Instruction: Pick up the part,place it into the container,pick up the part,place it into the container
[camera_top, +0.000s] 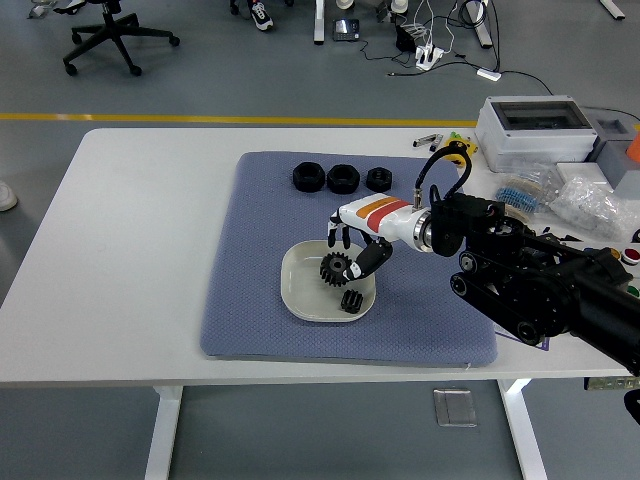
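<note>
Grey floor (200, 70) fills the upper frame, crossed by a yellow line (150, 118); black office chair base (108, 40) upper left, cables (440, 45) upper centre-right

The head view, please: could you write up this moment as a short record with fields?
surface: white table with blue mat
container: white dish on the mat
in dish: small black gear
right hand: over the dish, large black gear at its fingers
grip: cannot tell if the gear is held or released
waiting parts: three black nuts at the mat's far edge
left arm: not in view
</note>
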